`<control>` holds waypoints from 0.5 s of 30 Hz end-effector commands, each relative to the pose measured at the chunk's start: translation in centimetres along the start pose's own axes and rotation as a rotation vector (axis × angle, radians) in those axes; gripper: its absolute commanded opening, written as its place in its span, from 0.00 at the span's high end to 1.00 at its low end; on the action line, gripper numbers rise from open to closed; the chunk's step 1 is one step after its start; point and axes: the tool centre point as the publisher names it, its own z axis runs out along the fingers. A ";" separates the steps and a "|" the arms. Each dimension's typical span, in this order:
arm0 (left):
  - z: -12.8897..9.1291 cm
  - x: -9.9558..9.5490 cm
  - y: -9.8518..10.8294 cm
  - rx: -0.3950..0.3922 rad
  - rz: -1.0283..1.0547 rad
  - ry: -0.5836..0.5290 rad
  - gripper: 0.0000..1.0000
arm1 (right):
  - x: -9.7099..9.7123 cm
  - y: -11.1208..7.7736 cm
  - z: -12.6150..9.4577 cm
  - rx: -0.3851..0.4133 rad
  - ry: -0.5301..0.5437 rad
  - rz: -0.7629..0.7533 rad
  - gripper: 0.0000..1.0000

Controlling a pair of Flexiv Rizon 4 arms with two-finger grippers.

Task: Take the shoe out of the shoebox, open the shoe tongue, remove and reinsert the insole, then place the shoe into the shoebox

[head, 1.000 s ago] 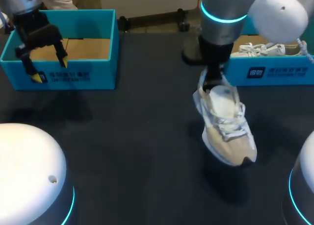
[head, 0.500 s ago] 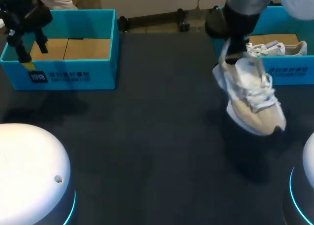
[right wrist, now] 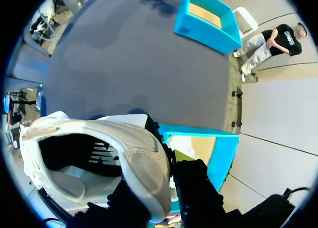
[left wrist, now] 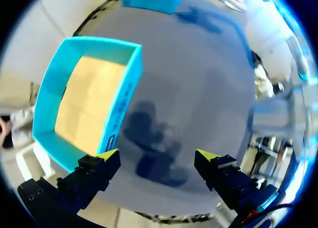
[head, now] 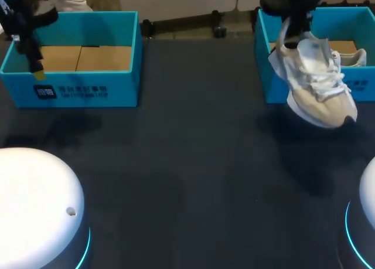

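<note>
While the right gripper [right wrist: 168,186] clamped the shoe [head: 316,81] by its heel collar, toe hanging outside the front wall of the shoebox [head: 265,81], the toe needed to clear that wall before any lowering; the left gripper [left wrist: 156,163] gaped wide, far from the shoebox

Soft overhead light leaves the dark worktop [head: 193,163] dim; a faint shadow lies below the shoe [head: 319,99], a sharper one ahead of the left end effector [left wrist: 156,154]. Wrist views warp toward black rims.
</note>
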 end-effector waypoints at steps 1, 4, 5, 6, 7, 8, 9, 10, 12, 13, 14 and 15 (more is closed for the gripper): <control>0.1 0.6 0.0 -0.018 -0.240 -0.065 0.00 | -2.0 -1.2 -0.1 -0.019 0.031 -0.004 1.00; 0.0 0.4 -0.3 -0.023 -0.384 -0.065 0.00 | -2.6 -2.3 0.0 -0.009 0.034 0.028 1.00; -0.2 0.3 -0.3 -0.024 -0.458 -0.051 0.00 | -2.7 -2.6 0.0 -0.004 0.043 0.038 1.00; -0.4 0.2 -0.2 -0.026 -0.542 -0.056 0.00 | -2.8 -2.9 0.0 -0.008 0.043 0.038 1.00; -0.5 0.2 -0.1 -0.023 -0.580 -0.059 0.00 | -2.8 -3.1 0.0 -0.003 0.050 0.047 1.00; -0.7 0.2 0.3 -0.016 -0.634 -0.023 0.00 | -2.8 -3.2 0.0 0.002 0.052 0.050 1.00; -1.0 0.0 0.6 -0.011 -0.686 0.008 0.00 | -2.9 -3.4 0.0 0.001 0.053 0.049 1.00; -1.1 -0.1 1.0 -0.005 -0.720 -0.002 0.00 | -3.0 -3.6 -0.1 0.004 0.053 0.050 1.00; -1.4 -0.5 1.7 0.006 -0.798 0.030 0.00 | -3.4 -4.1 -0.2 0.007 0.056 0.054 1.00; -1.5 -0.9 2.0 0.015 -0.838 0.027 0.00 | -3.6 -4.3 -0.2 0.005 0.057 0.057 1.00; -1.7 -1.2 2.3 0.022 -0.874 0.039 0.00 | -3.8 -4.6 -0.2 0.012 0.063 0.064 1.00; -1.8 -1.5 2.5 0.023 -0.866 0.041 0.00 | -4.2 -5.1 -0.2 0.009 0.065 0.066 1.00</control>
